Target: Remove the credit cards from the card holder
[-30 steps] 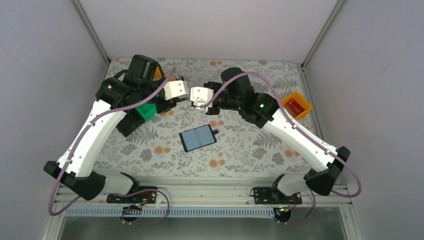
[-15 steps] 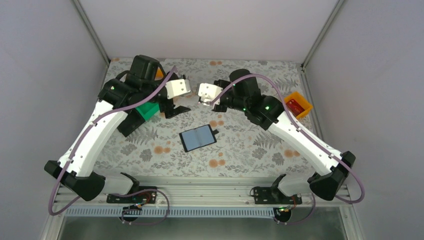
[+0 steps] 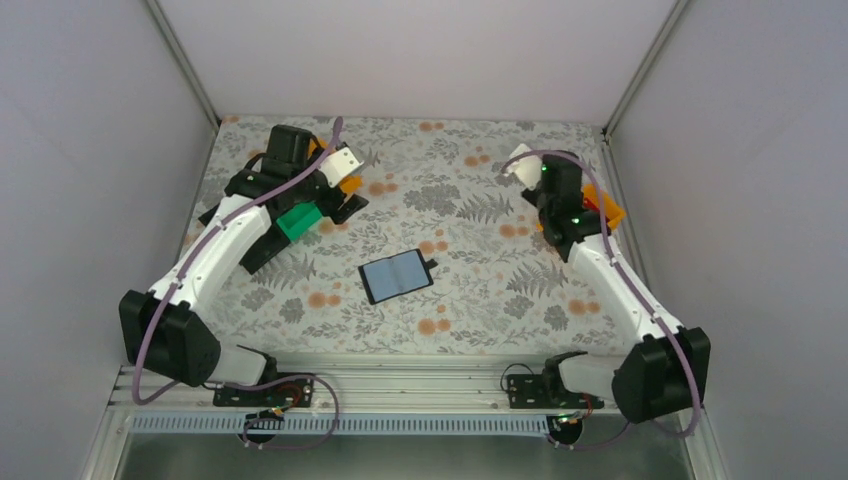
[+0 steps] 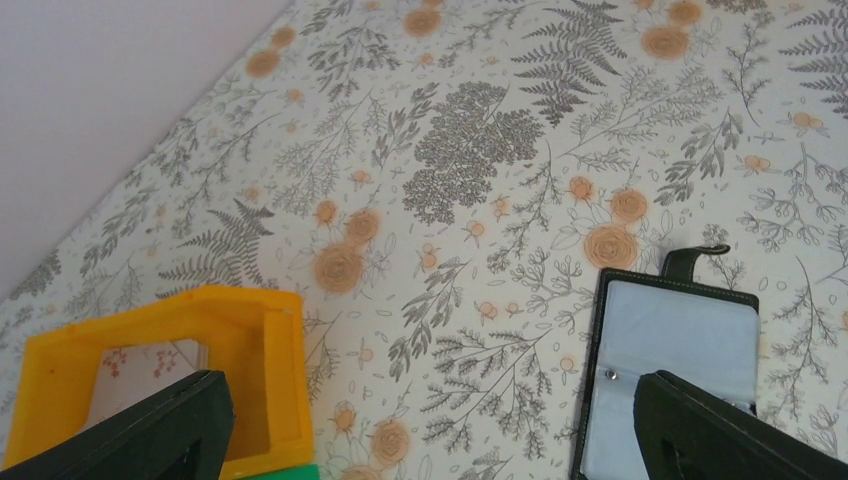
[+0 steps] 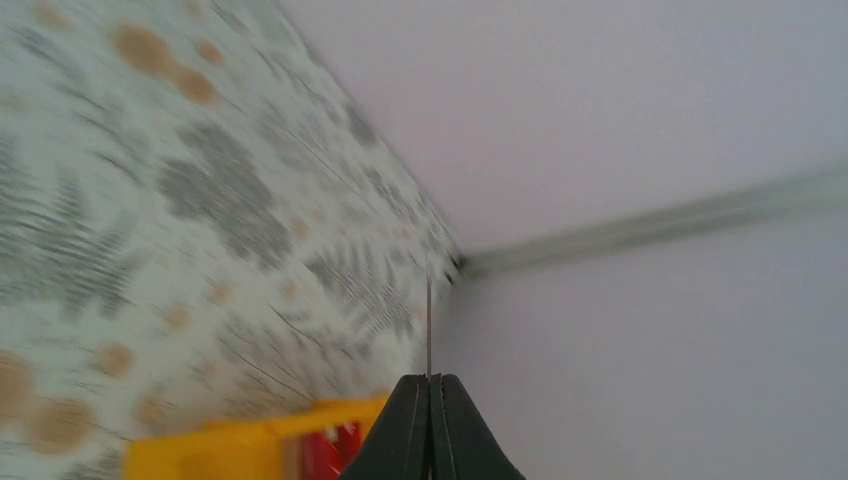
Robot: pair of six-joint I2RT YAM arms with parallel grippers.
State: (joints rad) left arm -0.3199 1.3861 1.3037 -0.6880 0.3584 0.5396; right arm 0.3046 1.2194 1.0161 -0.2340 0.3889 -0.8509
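Note:
The card holder [image 3: 397, 276] lies open on the flowered table, bluish pockets up, its small tab at the far right corner. In the left wrist view the card holder [image 4: 668, 372] sits by my right fingertip. My left gripper [image 4: 430, 445] stands wide open and holds nothing, hovering between the holder and an orange tray [image 4: 250, 330]. My right gripper [image 5: 430, 385] is shut on a thin credit card [image 5: 429, 325], seen edge-on and sticking straight out of the fingertips. Below it lies a red credit card [image 5: 325, 450] inside another orange tray [image 5: 215, 445].
A green tray [image 3: 297, 222] and a black tray [image 3: 255, 250] stand beside the left arm at the back left. The right orange tray [image 3: 606, 210] sits against the right wall near the back corner. Grey walls close the table in on three sides.
The two grippers met above the table's middle. My left gripper opened and drew back left. My right arm swung to the far right, over the orange tray, still shut on the card.

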